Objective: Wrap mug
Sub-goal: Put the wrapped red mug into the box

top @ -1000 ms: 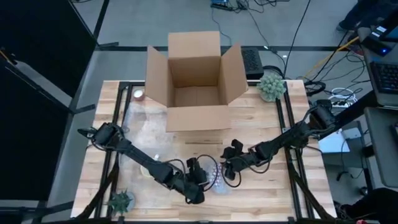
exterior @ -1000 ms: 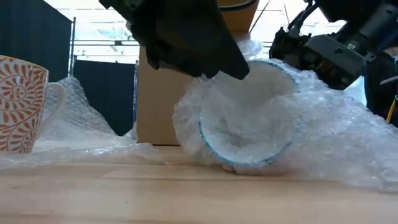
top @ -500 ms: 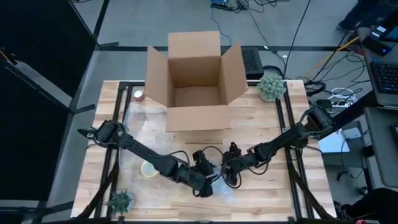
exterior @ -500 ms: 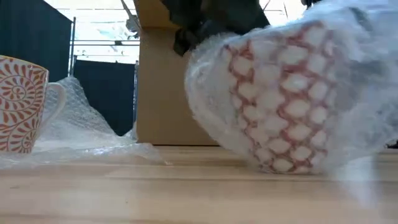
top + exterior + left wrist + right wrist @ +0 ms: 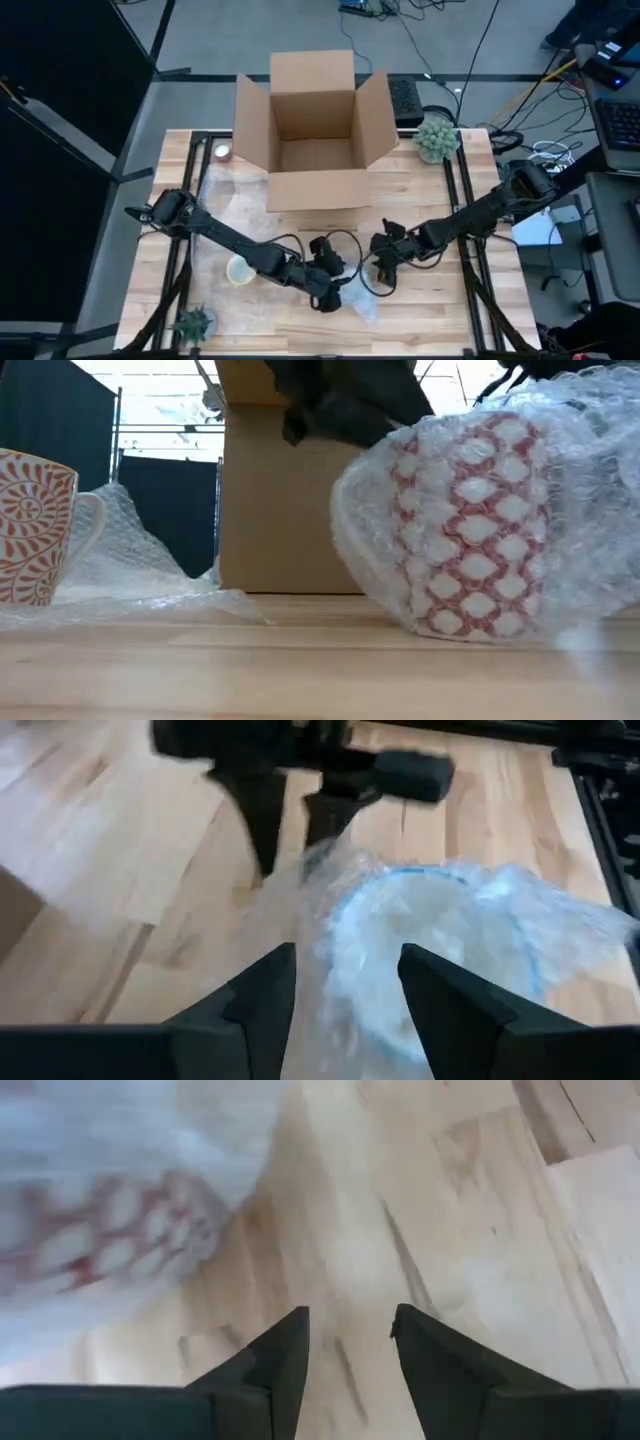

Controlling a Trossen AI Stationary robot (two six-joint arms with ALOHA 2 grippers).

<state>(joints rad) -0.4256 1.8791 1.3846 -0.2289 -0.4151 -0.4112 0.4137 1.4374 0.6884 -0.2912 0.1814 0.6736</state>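
Now both arms reach low over the front of the wooden counter [image 5: 420, 200]. The left hand [image 5: 330, 278] has its fingers apart around the mug [image 5: 470, 530], which stands upright in bubble wrap [image 5: 590, 510]. Just beside it, the right hand [image 5: 385, 262] is open and holds nothing. Bare wood lies around them. Behind stands an open cardboard box [image 5: 313, 130]. Another mug [image 5: 35, 525] sits well apart.

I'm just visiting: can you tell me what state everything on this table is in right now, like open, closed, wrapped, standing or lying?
Brown cardboard box: open, flaps up.
Red-and-white patterned mug: upright, swathed in clear bubble wrap.
Orange swirl-patterned mug: upright, unwrapped.
Left gripper: open, around the wrapped mug's rim.
Right gripper: open, holding nothing, beside the wrapped mug.
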